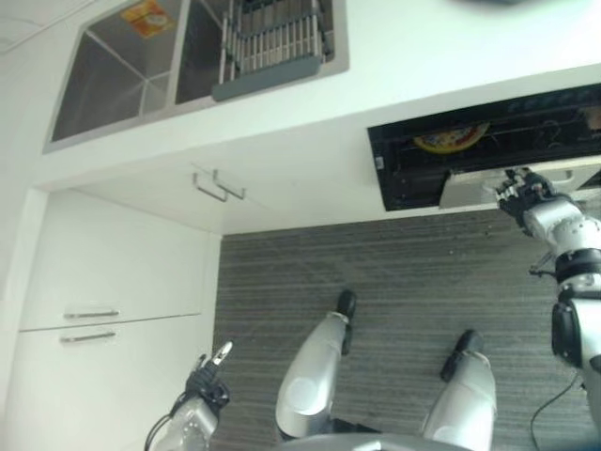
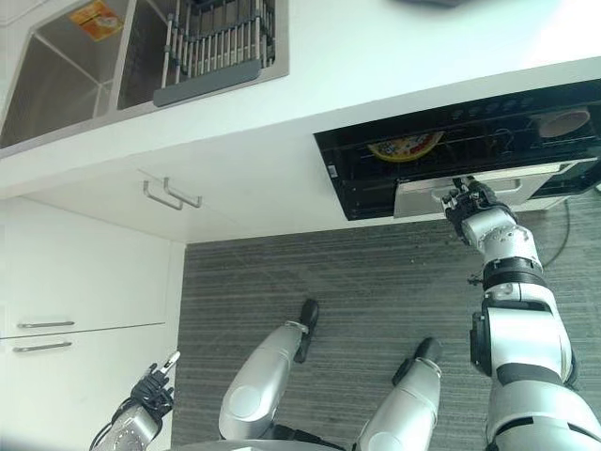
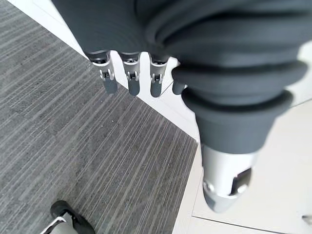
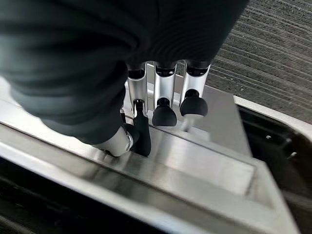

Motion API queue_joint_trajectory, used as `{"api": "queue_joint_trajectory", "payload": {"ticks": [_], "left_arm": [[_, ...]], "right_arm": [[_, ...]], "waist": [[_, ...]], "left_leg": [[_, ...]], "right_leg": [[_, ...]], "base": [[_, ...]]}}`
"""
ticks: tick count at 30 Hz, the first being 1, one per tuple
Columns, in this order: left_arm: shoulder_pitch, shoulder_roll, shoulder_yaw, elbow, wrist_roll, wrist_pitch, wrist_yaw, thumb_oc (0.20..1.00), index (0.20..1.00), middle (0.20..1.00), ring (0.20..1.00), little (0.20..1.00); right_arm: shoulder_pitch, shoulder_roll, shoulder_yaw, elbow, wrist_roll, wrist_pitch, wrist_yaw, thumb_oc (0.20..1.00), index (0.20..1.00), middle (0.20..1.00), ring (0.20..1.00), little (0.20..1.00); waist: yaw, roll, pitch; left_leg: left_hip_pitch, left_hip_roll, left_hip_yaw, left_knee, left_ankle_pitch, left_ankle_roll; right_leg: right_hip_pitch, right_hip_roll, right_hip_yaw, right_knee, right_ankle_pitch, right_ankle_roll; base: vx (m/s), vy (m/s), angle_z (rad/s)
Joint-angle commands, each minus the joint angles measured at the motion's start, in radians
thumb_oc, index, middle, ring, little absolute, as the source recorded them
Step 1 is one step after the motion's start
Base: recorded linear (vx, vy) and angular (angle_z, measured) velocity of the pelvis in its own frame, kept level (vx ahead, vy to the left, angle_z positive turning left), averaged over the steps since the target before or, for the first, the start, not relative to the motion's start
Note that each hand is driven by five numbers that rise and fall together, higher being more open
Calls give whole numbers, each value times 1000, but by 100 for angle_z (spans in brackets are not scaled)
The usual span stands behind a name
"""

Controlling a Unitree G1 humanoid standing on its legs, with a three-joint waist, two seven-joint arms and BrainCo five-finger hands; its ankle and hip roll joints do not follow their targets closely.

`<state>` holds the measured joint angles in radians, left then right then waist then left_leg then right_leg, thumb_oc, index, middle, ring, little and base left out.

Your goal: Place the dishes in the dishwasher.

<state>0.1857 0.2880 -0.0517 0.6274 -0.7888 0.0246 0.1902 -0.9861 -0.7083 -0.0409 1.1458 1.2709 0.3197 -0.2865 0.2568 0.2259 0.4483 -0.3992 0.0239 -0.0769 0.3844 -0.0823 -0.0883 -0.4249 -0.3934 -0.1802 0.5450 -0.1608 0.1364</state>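
The dishwasher [image 2: 451,150] stands open under the white counter at the right, its racks dark inside. A yellow plate [image 2: 406,147] stands in the rack, and a white bowl [image 2: 566,120] sits further right. My right hand [image 2: 470,202] is at the steel door panel [image 2: 423,197] that juts out from the opening. In the right wrist view its curled fingers [image 4: 165,114] press their dark tips on the steel while the thumb pinches the panel's lip. My left hand [image 1: 208,381] hangs low by the white cabinet, its fingers [image 3: 129,73] straight and holding nothing.
A steel double sink [image 1: 122,66] lies in the counter at the far left, with a dish rack [image 1: 272,42] in its right basin. White cabinet doors with bar handles [image 1: 218,185] and drawers [image 1: 89,315] line the left. Grey striped floor [image 1: 394,282] spreads in front.
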Motion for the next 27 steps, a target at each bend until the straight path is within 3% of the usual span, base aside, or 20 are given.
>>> {"api": "queue_joint_trajectory", "payload": {"ticks": [1,6,9,13,17,18,19,22,27], "left_arm": [[39,110,-70,12,63,-15,-46,1000,1000,1000,1000,1000],[45,152,-46,-4,69,-12,-99,1000,1000,1000,1000,1000],[46,174,-26,10,75,-9,-121,1000,1000,1000,1000,1000],[53,203,10,34,104,2,-159,1000,1000,1000,1000,1000],[56,231,28,19,113,18,-171,1000,1000,1000,1000,1000],[58,238,29,16,114,18,-176,1000,1000,1000,1000,1000],[69,247,32,10,120,4,-194,1000,1000,1000,1000,1000],[76,253,39,6,120,-4,-201,1000,1000,1000,1000,1000],[66,257,59,10,126,-17,-203,1000,1000,1000,1000,1000]], "right_arm": [[-98,-19,28,-51,-30,-28,31,200,200,200,200,200],[-242,-94,73,42,-100,-66,-13,200,200,200,200,200],[-301,-118,97,65,-90,-102,-28,200,200,200,200,200],[-390,-144,132,67,-104,-160,-32,200,200,200,200,200],[-401,-157,144,59,-75,-143,-25,200,200,200,200,200],[-399,-163,142,65,-62,-131,-27,548,548,548,548,548],[-386,-175,133,79,-31,-79,11,1000,1000,1000,1000,1000],[-336,-166,110,82,-28,-57,58,1000,1000,1000,1000,1000],[-190,-125,71,45,-151,-19,199,1000,1000,1000,1000,1000]], "waist": [[49,2,-56],[103,49,-50],[122,56,-50],[147,44,-55],[154,22,-56],[155,17,-57],[158,7,-56],[155,-3,-54],[145,-26,-42]], "left_leg": [[-7,0,-2,-68,68,9],[-10,-22,-26,-150,127,8],[-19,-27,-34,-158,137,8],[-37,-23,-40,-143,138,7],[-46,-17,-42,-118,129,8],[-48,-16,-42,-110,126,9],[-51,-10,-42,-92,118,10],[-50,-3,-38,-85,113,8],[-47,13,-27,-89,113,5]], "right_leg": [[21,45,-46,83,-92,-67],[28,25,-83,85,-110,-58],[28,19,-100,91,-117,-57],[41,16,-130,93,-120,-58],[57,17,-142,88,-114,-54],[62,18,-145,85,-113,-54],[78,24,-151,72,-108,-55],[100,36,-157,44,-98,-55],[135,55,-170,-13,-77,-49]], "base": [[37,-4,13],[17,-65,26],[-25,-87,26],[6,-106,14],[17,-86,6],[30,-96,1],[25,-84,0],[6,-55,-4],[-24,-28,-7]]}}
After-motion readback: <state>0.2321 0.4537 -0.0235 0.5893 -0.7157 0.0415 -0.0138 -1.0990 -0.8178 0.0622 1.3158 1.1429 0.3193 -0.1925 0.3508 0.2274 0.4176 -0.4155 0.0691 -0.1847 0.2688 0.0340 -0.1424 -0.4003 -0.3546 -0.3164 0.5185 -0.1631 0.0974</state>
